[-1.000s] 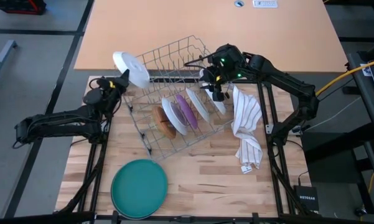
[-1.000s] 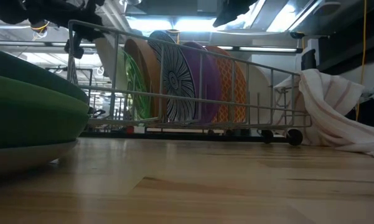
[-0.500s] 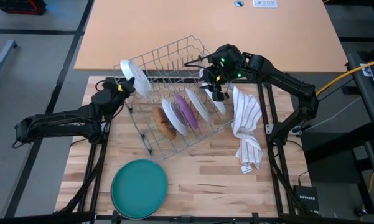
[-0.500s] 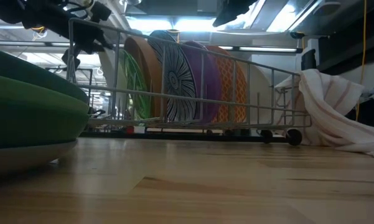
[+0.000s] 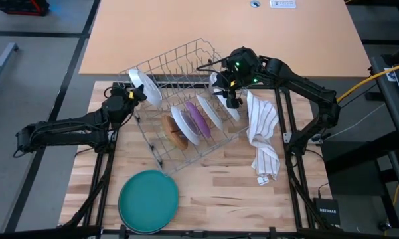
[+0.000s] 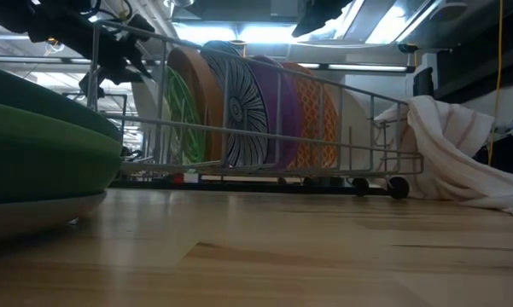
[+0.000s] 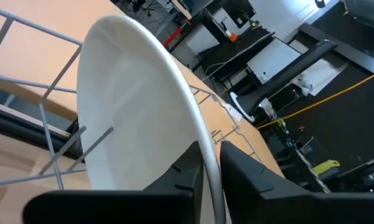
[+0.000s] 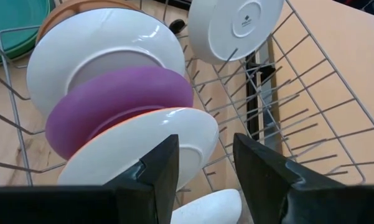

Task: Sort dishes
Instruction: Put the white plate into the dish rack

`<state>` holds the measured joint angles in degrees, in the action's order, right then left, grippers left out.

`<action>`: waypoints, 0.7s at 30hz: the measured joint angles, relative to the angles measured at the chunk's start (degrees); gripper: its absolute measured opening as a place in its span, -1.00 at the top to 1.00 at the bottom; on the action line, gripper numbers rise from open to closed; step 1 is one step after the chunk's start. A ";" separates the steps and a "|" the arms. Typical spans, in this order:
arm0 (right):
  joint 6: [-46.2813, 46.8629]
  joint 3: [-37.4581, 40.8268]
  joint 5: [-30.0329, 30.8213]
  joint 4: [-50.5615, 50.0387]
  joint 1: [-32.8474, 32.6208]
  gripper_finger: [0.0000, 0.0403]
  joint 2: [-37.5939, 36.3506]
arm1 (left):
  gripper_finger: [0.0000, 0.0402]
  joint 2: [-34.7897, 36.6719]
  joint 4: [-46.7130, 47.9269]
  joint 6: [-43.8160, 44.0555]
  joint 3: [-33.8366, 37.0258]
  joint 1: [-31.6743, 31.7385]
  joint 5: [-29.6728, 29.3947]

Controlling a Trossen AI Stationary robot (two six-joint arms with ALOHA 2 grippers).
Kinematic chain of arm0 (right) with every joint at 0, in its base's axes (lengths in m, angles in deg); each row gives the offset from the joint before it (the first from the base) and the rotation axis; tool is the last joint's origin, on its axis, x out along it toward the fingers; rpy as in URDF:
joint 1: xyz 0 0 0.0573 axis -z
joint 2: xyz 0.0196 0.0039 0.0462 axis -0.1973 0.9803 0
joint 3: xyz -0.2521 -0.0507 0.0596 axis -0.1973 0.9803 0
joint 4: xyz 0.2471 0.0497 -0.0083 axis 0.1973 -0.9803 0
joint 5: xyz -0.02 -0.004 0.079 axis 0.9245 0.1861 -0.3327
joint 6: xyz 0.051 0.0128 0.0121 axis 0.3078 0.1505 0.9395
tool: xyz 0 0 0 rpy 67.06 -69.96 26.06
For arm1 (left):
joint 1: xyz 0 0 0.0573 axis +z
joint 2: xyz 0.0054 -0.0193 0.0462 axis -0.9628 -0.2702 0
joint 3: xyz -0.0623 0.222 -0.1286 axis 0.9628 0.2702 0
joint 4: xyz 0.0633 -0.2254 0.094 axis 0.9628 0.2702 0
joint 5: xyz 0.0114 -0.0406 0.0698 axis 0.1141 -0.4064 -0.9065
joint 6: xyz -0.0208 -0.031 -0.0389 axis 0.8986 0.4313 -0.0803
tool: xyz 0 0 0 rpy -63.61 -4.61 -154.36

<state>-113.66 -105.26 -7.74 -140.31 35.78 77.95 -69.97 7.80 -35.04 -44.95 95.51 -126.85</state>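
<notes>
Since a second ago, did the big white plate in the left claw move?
Yes. The white plate, held by the left claw, went from outside the wire rack's left corner to over its edge, and tipped more on edge.

Grey wire rack (image 5: 186, 106) lying askew on the wooden table (image 5: 219, 192); white striped cloth (image 5: 262, 136) just beside the right gripper.

The high view looks straight down on the whole table, with the wire rack (image 5: 186, 106) near its middle. The low view sits at tabletop height, facing level across the wood into the rack's side (image 6: 256, 119). The left wrist view presses close against a white plate (image 7: 137, 106). The right wrist view looks down into the rack's dishes, sharing that white plate (image 8: 233, 25).
</notes>
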 joint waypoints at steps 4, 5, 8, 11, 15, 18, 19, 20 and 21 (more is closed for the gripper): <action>0.04 0.00 -0.01 -0.03 0.00 0.22 0.00 | 0.71 -0.04 -0.35 -0.35 0.00 -0.02 -0.06; 0.04 0.00 0.01 -0.04 0.00 0.22 0.00 | 0.69 -0.04 -0.33 -0.98 -0.01 -0.02 -0.04; 0.09 0.00 0.01 -0.07 0.00 0.22 0.00 | 0.61 -0.04 -0.19 -1.25 0.00 -0.03 0.04; 0.11 0.00 0.00 -0.11 0.00 0.22 0.00 | 0.52 0.01 -0.21 -1.25 0.00 -0.15 0.22; 0.11 -0.02 0.01 -0.11 0.00 0.22 0.00 | 0.44 1.27 0.04 -1.21 0.00 -0.15 1.50; 0.11 -0.02 0.01 -0.13 0.00 0.22 0.00 | 0.41 2.96 0.31 -2.45 0.04 -0.13 3.91; 0.11 -0.02 0.01 -0.11 0.00 0.22 0.00 | 0.41 3.66 0.43 -3.35 0.04 -0.13 4.67; 0.11 -0.02 0.01 -0.12 0.00 0.22 0.00 | 0.41 4.40 0.47 -4.32 0.04 -0.15 5.29; 0.11 -0.02 0.01 -0.13 0.00 0.22 0.00 | 0.41 5.26 0.49 -5.09 0.04 -0.15 5.50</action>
<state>-113.55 -105.28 -7.73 -140.44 35.78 77.95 -64.71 8.29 -40.12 -44.91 95.36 -121.36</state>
